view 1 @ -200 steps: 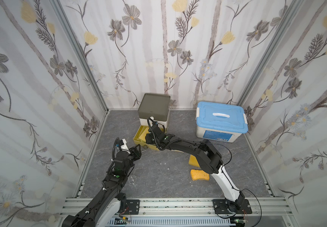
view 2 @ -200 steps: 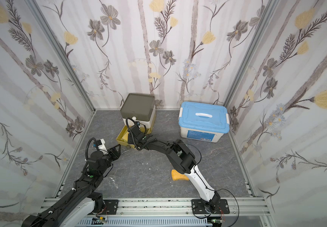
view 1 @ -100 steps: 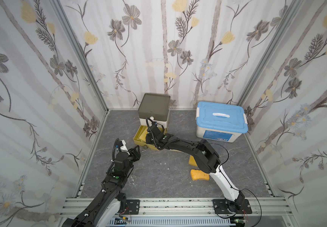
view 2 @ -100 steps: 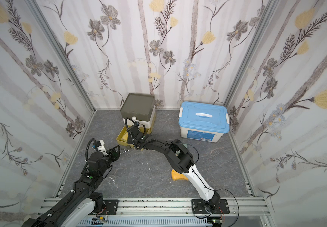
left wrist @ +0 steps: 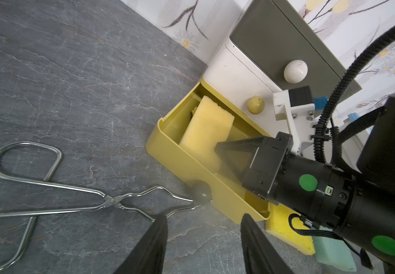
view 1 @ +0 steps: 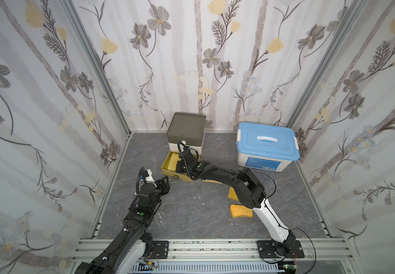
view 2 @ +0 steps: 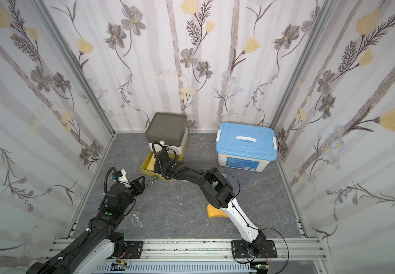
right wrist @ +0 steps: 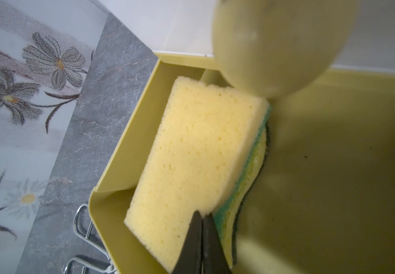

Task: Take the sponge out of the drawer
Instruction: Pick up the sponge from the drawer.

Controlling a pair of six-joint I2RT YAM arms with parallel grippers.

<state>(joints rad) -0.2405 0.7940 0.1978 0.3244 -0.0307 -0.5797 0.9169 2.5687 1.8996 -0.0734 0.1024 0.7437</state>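
Note:
The yellow drawer stands pulled out of the small drawer unit. A pale yellow sponge leans tilted inside it, against a second sponge with a green layer. My right gripper reaches into the drawer and is shut, its tips pinching the near edge of the pale sponge. My left gripper hovers open and empty over the table, just in front of the drawer's dark knob.
Metal tongs lie on the table, their tips at the drawer's knob. A yellow sponge and a teal one lie beside the drawer under my right arm. An orange sponge lies nearer. A blue-lidded box stands at the back right.
My right gripper's jaws have closed onto the sponge's edge inside the drawer. The left arm has barely moved.

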